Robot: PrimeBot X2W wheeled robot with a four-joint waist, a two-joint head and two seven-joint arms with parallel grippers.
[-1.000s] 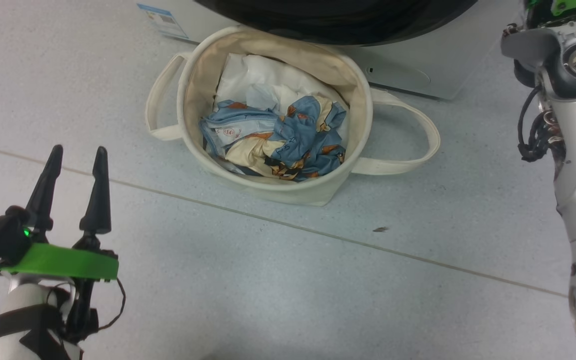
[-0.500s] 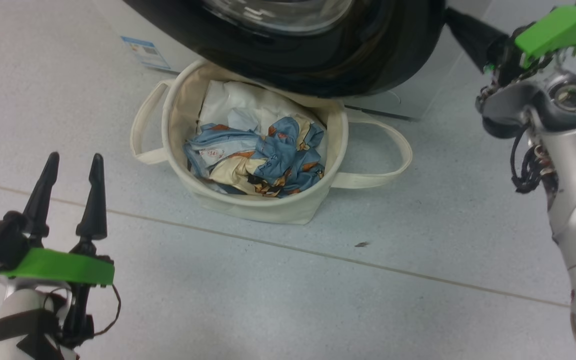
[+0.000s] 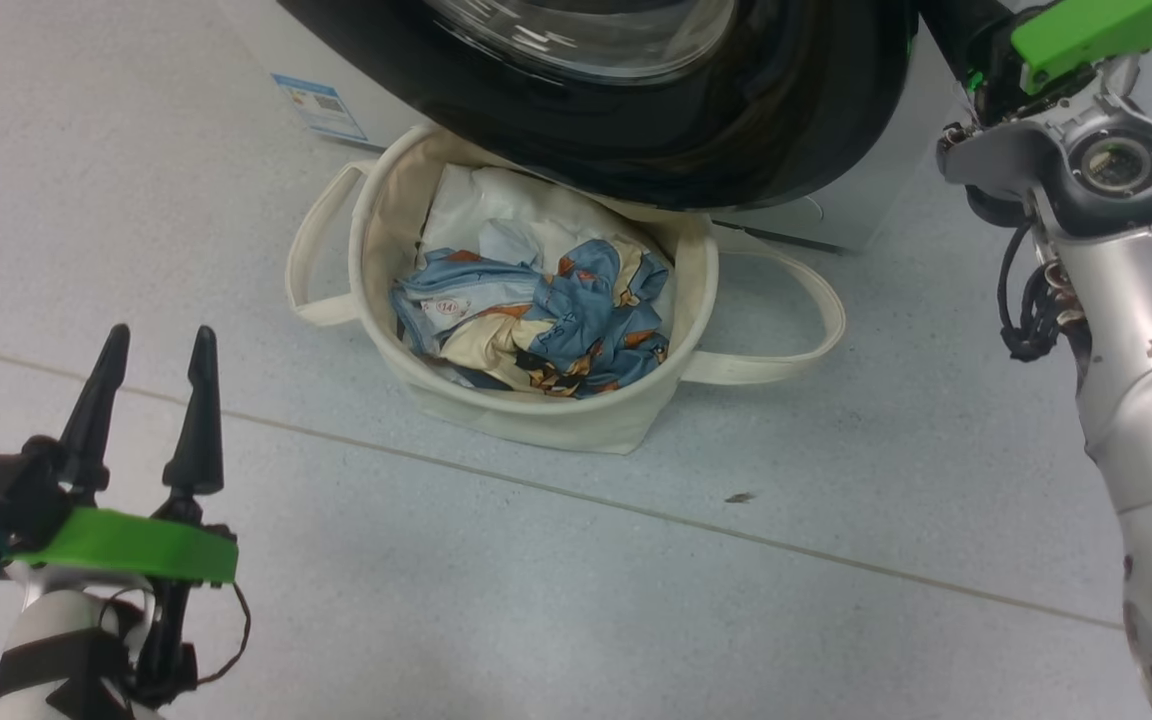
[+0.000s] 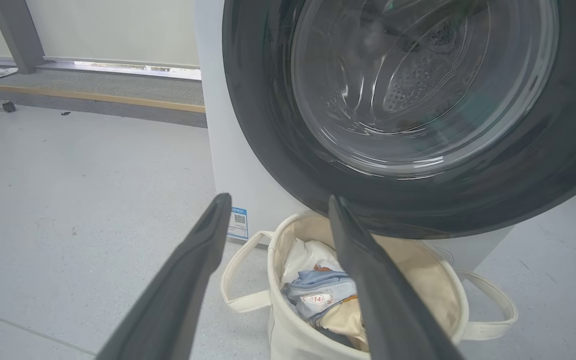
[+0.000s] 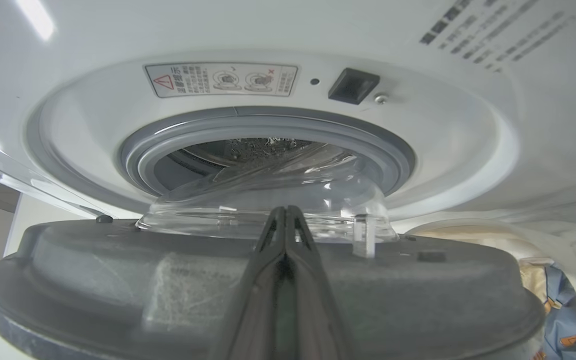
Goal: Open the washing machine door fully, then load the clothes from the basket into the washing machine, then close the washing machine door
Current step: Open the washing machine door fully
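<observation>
The washing machine door (image 3: 696, 150), black-rimmed with a clear glass centre, stands partly open over the far rim of the basket (image 3: 536, 420). My right gripper (image 5: 284, 212) is shut, its fingers pressed together against the door's grey inner face (image 5: 118, 280), with the grey rubber ring (image 5: 268, 125) of the washing machine (image 3: 266, 40) beyond. The cream basket holds the clothes (image 3: 576, 310), blue, cream and orange, on top of plain white cloth. My left gripper (image 3: 162, 332) hangs open and empty over the floor, to the near left of the basket. Its wrist view shows the door (image 4: 278, 125) and the basket (image 4: 288, 340).
A blue sticker (image 3: 321, 105) marks the machine's lower front. A floor seam runs across in front of the basket, with a small dark speck (image 3: 739, 497) beside it. My right forearm (image 3: 1136, 400) fills the right edge. A grey post (image 4: 10, 30) stands far left.
The door has swung further open, so its rim and glass now show above the basket. Both grippers keep their states. The right fingers stay at the door's right edge.
</observation>
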